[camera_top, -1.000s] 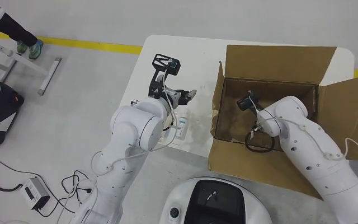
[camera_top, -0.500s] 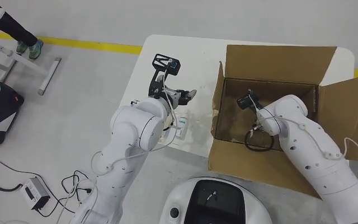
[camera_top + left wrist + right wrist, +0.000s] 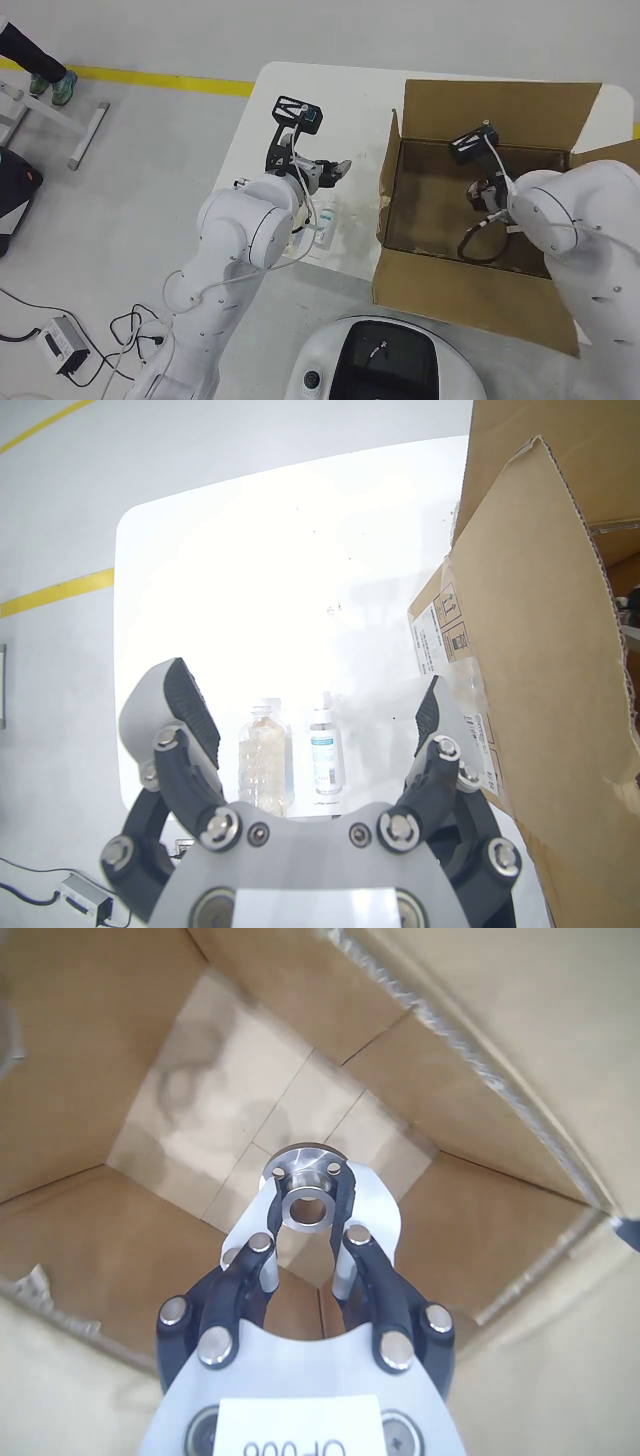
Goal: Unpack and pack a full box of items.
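Overhead looks down, wrist cameras share box [image 3: 440,287]

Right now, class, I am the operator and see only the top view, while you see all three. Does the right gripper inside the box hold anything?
Observer: Yes. The right gripper is shut on a metal flange, a round part with a central bore.
Operator: And what sits near the left gripper?
Observer: The left gripper is open. Beyond it, a clear bottle and a spray bottle are side by side on the table.
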{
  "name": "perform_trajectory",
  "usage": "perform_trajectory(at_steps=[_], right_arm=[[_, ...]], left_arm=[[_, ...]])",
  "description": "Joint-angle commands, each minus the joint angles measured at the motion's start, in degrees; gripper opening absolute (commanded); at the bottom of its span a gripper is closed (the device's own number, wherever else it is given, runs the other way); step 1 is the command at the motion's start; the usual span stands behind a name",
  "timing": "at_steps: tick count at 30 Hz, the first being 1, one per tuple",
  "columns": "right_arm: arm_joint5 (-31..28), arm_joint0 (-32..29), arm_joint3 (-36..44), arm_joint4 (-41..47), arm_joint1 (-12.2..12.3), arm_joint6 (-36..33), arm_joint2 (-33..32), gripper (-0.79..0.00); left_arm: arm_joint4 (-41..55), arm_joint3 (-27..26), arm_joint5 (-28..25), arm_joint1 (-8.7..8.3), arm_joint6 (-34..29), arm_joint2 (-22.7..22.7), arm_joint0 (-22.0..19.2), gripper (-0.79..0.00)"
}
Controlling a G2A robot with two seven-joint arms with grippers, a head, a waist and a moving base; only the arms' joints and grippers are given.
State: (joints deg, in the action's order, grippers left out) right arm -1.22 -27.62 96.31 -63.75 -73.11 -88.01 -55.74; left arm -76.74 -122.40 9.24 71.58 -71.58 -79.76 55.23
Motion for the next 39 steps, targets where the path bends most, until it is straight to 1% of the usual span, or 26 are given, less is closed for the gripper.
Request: perform_trajectory(at_steps=[1,6,9,23,25,26,30,35,39], right_arm=[[-0.6,-2.4,5.0,-0.6,0.9,0.0,-3.3,-0.785],[-1.3,-7.2,13.9,-1.5,2.8,0.0,-8.8,-0.785],[-2.4,-9.4,16.9,-0.6,3.7,0.0,-10.4,-0.785],[-2.6,-9.6,17.0,-0.4,3.7,0.0,-10.4,-0.785],[-2.4,-10.4,17.1,-1.1,3.8,2.0,-10.9,-0.785],[-1.7,-10.6,17.9,-1.0,3.9,3.8,-12.0,-0.785],[-0.1,-10.6,20.4,-0.1,4.3,6.0,-17.1,-0.785],[0.5,-10.9,23.4,3.0,4.9,5.6,-23.9,-0.785],[0.2,-12.7,26.2,5.1,5.5,3.6,-28.7,-0.785]], left_arm=[[0.0,0.0,0.0,0.00,0.0,0.0,0.0,0.000],[0.0,0.0,0.0,0.00,0.0,0.0,0.0,0.000],[0.0,0.0,0.0,0.00,0.0,0.0,0.0,0.000],[0.0,0.0,0.0,0.00,0.0,0.0,0.0,0.000],[0.0,0.0,0.0,0.00,0.0,0.0,0.0,0.000],[0.0,0.0,0.0,0.00,0.0,0.0,0.0,0.000],[0.0,0.0,0.0,0.00,0.0,0.0,0.0,0.000],[0.0,0.0,0.0,0.00,0.0,0.0,0.0,0.000],[0.0,0.0,0.0,0.00,0.0,0.0,0.0,0.000]])
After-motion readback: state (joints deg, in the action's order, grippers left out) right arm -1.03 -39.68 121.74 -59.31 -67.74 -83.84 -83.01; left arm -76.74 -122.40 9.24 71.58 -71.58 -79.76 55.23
